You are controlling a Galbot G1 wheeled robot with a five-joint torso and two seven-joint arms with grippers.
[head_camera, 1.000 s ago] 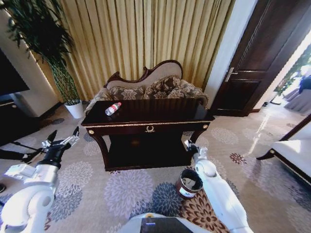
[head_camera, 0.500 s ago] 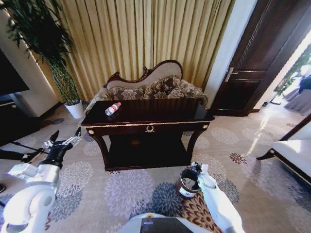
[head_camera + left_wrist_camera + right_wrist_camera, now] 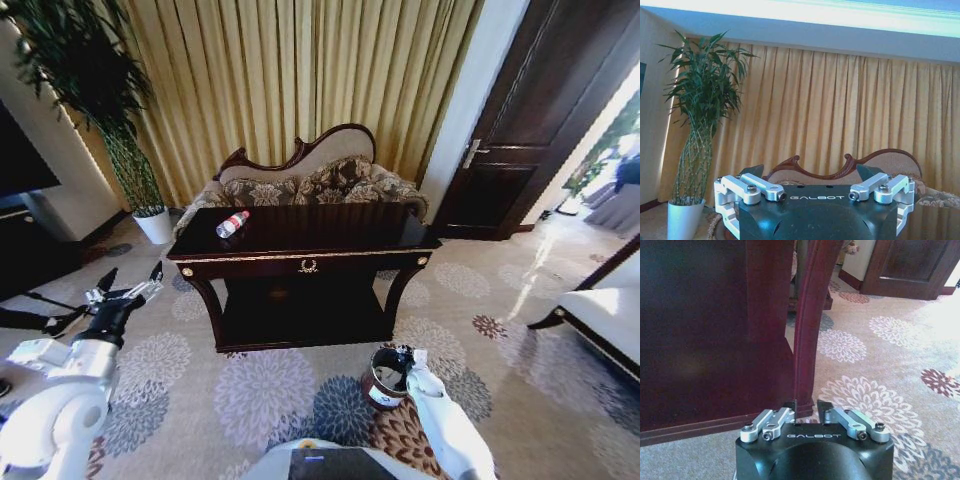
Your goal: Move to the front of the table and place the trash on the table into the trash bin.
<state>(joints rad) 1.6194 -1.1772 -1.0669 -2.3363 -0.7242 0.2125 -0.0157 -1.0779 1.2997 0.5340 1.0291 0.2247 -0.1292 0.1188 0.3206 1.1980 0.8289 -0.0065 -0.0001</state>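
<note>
The table [image 3: 300,245] is seen at twelve o'clock before the sofa [image 3: 310,185], with the bottle [image 3: 232,224] lying at its ten-o'clock corner. The bin [image 3: 385,378] stands on the carpet [image 3: 260,390] at five o'clock of the table, and the right gripper [image 3: 403,354] is held just above its rim, jaws narrowed to a slit and empty. The left gripper [image 3: 130,282] is held at eight o'clock, jaws spread wide

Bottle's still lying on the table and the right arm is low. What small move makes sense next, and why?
Probably open the right gripper and raise it away from the bin. It is barely open and sits low by the trash bin.
</note>
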